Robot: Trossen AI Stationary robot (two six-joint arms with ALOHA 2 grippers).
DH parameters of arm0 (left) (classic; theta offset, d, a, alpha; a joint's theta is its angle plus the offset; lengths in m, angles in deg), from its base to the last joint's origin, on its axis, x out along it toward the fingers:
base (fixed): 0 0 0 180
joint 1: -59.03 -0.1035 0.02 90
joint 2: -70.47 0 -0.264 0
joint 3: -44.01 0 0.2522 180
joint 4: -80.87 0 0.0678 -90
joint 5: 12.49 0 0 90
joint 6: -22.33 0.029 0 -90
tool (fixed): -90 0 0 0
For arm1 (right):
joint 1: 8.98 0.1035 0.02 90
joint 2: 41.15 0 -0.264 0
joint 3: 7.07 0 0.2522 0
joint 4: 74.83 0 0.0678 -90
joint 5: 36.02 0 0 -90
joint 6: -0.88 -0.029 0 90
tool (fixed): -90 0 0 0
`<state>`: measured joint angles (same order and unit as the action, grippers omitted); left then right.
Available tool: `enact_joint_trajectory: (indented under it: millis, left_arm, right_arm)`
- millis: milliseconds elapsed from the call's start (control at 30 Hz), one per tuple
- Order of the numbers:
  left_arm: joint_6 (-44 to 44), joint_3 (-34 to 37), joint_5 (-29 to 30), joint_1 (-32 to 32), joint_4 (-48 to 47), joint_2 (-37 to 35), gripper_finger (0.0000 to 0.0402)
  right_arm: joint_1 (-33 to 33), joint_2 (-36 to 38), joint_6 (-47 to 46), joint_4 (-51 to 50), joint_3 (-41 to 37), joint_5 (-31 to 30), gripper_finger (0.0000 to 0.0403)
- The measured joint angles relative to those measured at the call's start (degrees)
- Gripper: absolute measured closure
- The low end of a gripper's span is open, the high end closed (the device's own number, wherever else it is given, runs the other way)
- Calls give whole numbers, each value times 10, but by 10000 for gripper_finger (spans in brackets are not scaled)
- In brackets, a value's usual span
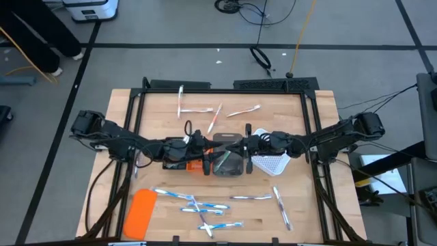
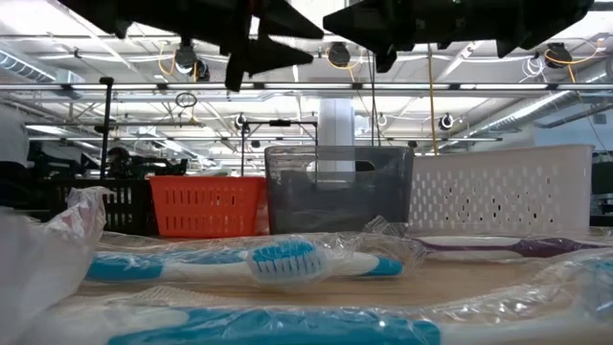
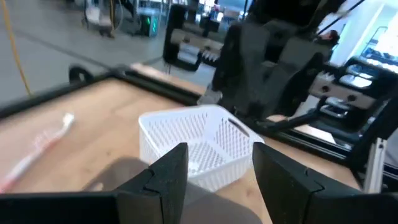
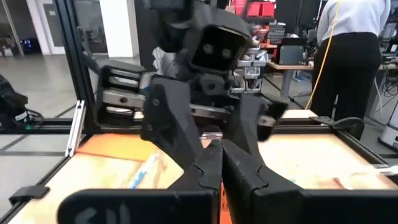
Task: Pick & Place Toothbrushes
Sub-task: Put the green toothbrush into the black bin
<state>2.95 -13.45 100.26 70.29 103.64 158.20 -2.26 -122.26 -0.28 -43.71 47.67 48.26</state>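
Pale wooden table (image 1: 307, 212), perforated white plastic tray (image 3: 199, 140), glossy-wrapped plastic toothbrushes (image 2: 278, 261).

The scene is lit evenly and brightly from overhead; ceiling lamps (image 2: 188, 59) are seen glaring in the low view. Soft shadows are cast under the arms onto the table (image 1: 164, 123). The nearest toothbrushes (image 2: 287, 261) are rendered blurred, perhaps behind glinting plastic wrap. Motion blur is noticed in both wrist views.
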Motion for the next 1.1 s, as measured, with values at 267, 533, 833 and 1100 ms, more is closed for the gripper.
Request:
enact_joint_trajectory:
  millis: [267, 533, 833, 1100]
  left_arm:
    - [-63, 0, -50, -40, -38, 21, 220]
    - [-121, -78, -68, -67, -272, 21, 220]
    - [-126, -131, -67, -69, -361, 36, 220]
    - [-131, -234, -102, -76, -471, 142, 220]
  right_arm:
    - [0, 2, -12, -49, 0, 0, 403]
    - [1, 2, -14, -66, -1, 0, 403]
    - [1, 28, -14, -111, -1, 0, 403]
    - [16, 101, -12, -223, -1, -2, 403]
